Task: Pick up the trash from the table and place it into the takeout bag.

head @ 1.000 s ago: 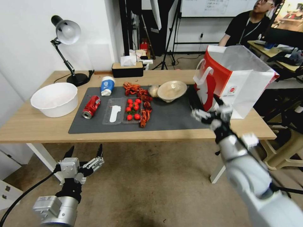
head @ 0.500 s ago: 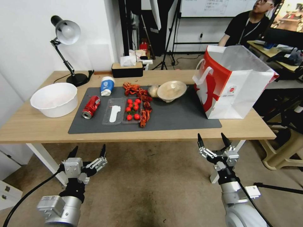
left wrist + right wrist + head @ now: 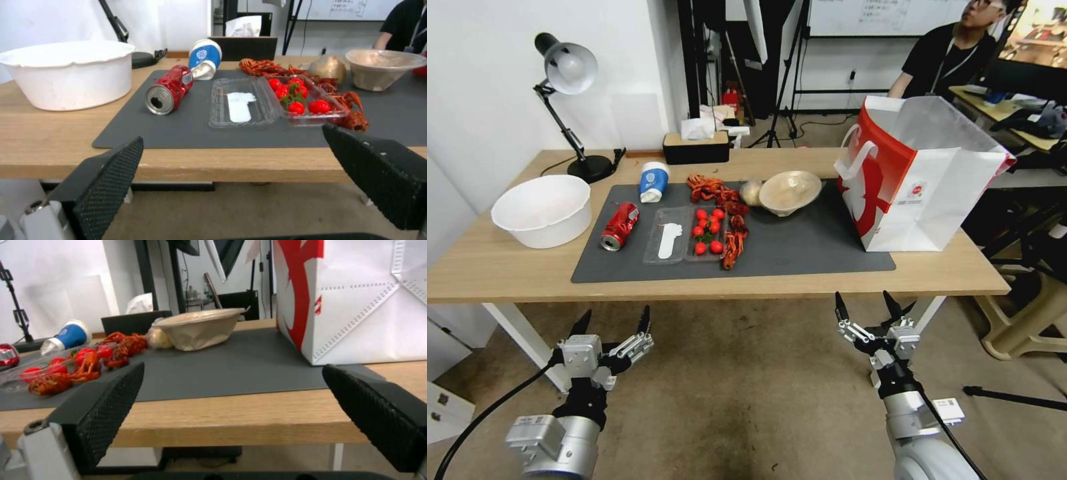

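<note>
On the table [image 3: 507,267], a dark grey mat [image 3: 800,247] carries the trash. A red drink can [image 3: 620,226] [image 3: 171,88] lies on its side, with a tipped blue-and-white paper cup [image 3: 654,181] [image 3: 203,58] behind it. Farther right are a small beige ball [image 3: 752,192] [image 3: 156,336] and a shallow beige bowl [image 3: 790,192] [image 3: 200,327]. The takeout bag [image 3: 927,180] [image 3: 356,306] stands upright and open-topped at the table's right end. My left gripper [image 3: 614,313] [image 3: 231,136] and right gripper [image 3: 863,298] [image 3: 233,370] both hang open and empty below the front edge.
A clear tray with red tomatoes [image 3: 694,233] and red crayfish shells [image 3: 720,190] sit mid-mat. A big white bowl [image 3: 544,210] and a desk lamp [image 3: 570,73] stand at the left, a tissue box [image 3: 696,147] at the back. A person sits behind the bag.
My right arm has dropped from in front of the takeout bag to below the table's front edge, its gripper open. The left arm has barely moved.
</note>
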Controlling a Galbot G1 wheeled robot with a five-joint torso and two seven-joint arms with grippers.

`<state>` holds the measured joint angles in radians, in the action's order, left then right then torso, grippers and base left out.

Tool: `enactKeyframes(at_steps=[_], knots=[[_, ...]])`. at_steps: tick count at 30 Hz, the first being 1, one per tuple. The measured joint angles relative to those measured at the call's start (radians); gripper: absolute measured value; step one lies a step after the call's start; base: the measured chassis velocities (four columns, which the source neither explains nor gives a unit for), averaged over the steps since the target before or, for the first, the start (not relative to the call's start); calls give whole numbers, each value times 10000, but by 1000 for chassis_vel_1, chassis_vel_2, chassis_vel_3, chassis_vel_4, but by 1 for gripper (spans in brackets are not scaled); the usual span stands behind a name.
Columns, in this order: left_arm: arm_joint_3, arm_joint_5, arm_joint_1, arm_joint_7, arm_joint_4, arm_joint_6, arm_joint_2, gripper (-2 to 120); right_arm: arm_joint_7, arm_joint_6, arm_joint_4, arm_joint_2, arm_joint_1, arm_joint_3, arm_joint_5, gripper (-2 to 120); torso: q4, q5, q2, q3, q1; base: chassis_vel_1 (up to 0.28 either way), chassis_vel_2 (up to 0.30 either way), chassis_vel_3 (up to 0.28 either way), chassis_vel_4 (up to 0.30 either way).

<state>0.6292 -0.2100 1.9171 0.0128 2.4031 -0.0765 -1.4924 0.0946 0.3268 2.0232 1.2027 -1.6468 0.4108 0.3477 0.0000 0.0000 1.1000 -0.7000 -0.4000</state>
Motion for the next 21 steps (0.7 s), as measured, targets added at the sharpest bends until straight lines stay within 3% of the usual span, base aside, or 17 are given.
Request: enactKeyframes(at_steps=[10,16,21], knots=[[41,-7,-70,1,-72,15,33,100,33,-1026,59,-122,1126,-500,610,100,0,1,0,0,0,0,0,0,0],[84,-15,-77,-5,-92,23,66,100,641,-2376,465,-114,2253,-994,1838,100,-2,0,0,-1,0,0,0,0,0],[54,-21,-189,-17,-190,34,119,100,1869,-3627,408,-93,3843,-1617,3233,100,2,0,-1,-1,-1,0,0,0,0]])
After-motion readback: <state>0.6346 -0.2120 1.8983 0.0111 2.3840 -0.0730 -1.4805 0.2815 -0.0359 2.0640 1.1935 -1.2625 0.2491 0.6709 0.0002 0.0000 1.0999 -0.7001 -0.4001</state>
